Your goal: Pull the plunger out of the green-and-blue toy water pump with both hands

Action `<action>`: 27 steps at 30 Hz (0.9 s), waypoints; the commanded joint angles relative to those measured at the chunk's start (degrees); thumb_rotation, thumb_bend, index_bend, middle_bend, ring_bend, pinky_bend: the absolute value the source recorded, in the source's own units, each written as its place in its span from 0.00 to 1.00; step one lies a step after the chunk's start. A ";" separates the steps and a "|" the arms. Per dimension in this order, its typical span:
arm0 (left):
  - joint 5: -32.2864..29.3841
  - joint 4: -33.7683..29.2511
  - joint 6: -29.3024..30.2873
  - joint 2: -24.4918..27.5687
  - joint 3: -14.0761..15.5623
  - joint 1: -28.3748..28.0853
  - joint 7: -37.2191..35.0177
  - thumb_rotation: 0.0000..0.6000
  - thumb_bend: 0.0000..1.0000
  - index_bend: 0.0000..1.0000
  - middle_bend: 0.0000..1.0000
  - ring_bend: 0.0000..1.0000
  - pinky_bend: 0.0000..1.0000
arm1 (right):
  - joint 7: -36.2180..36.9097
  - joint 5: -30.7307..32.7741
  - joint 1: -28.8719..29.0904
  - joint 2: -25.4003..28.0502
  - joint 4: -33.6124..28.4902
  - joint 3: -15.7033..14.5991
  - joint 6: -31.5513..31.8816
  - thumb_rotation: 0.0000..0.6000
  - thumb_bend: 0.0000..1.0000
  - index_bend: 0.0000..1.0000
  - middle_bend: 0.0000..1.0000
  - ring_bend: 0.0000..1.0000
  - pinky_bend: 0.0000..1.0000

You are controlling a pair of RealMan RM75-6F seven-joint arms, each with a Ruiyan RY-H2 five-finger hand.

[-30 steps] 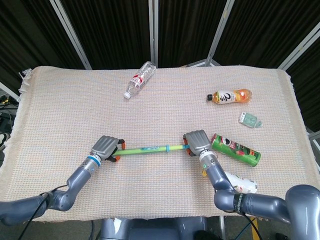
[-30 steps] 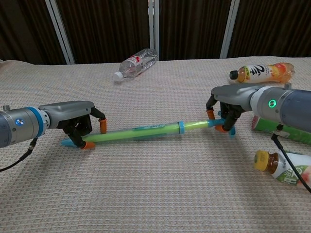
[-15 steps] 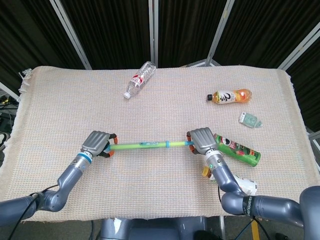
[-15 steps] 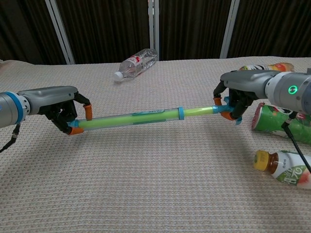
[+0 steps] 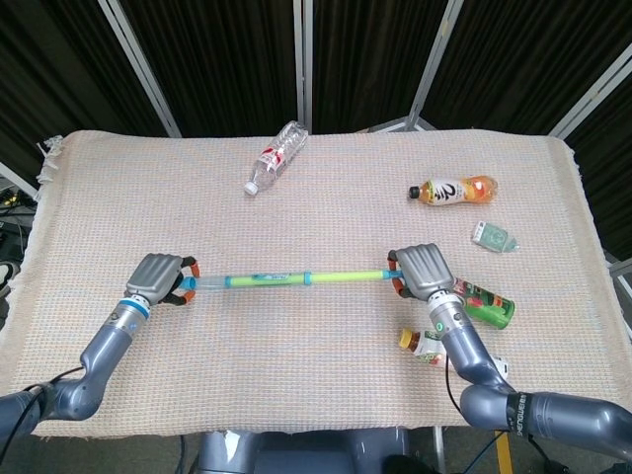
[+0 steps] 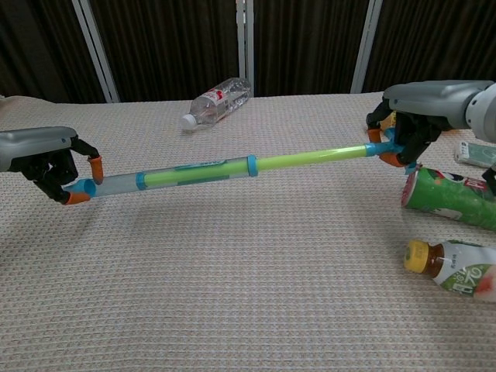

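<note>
1. Left hand point(image 5: 158, 277) grips the barrel end of the pump point(image 6: 178, 173), fingers wrapped around it.
2. Right hand point(image 5: 422, 270) clamps the plunger point(image 6: 310, 158) handle, rod drawn out far from the barrel.
3. Pump hangs between both hands, above the bench point(image 5: 316, 385).
4. Just beside the right hand lies a green can point(image 6: 449, 198); near it, a small bottle point(image 6: 453, 266).
5. Well beyond the hands lies a clear bottle point(image 5: 276, 156).
</note>
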 commanded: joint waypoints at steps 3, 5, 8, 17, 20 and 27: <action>-0.18 0.72 0.13 1.07 0.73 0.75 -0.67 1.00 0.57 0.83 0.89 0.83 1.00 | 0.84 -0.79 -0.77 2.12 -1.30 0.03 0.60 1.00 0.50 0.72 1.00 1.00 1.00; -0.10 1.30 0.09 1.44 0.99 1.09 -1.19 1.00 0.57 0.83 0.89 0.83 1.00 | 1.08 -1.15 -1.03 3.01 -1.58 -0.03 0.75 1.00 0.50 0.72 1.00 1.00 1.00; 0.39 2.21 0.43 1.87 1.36 1.71 -1.97 1.00 0.57 0.83 0.89 0.83 1.00 | 1.36 -1.69 -1.31 4.01 -1.73 -0.26 0.64 1.00 0.50 0.72 1.00 1.00 1.00; 1.99 6.25 -0.05 3.07 2.16 3.68 -6.32 1.00 0.57 0.83 0.89 0.83 1.00 | 3.89 -3.23 -2.33 5.92 -1.25 -0.63 -0.36 1.00 0.50 0.72 1.00 1.00 1.00; 2.51 7.47 -0.31 3.14 2.37 4.04 -7.19 1.00 0.57 0.84 0.89 0.83 1.00 | 4.54 -3.61 -2.55 6.13 -1.11 -0.63 -0.48 1.00 0.50 0.72 1.00 1.00 1.00; 3.23 9.28 -1.15 2.46 2.34 4.18 -8.63 1.00 0.57 0.84 0.89 0.83 1.00 | 5.20 -4.20 -2.81 6.14 -1.04 -0.76 -0.59 1.00 0.50 0.72 1.00 1.00 1.00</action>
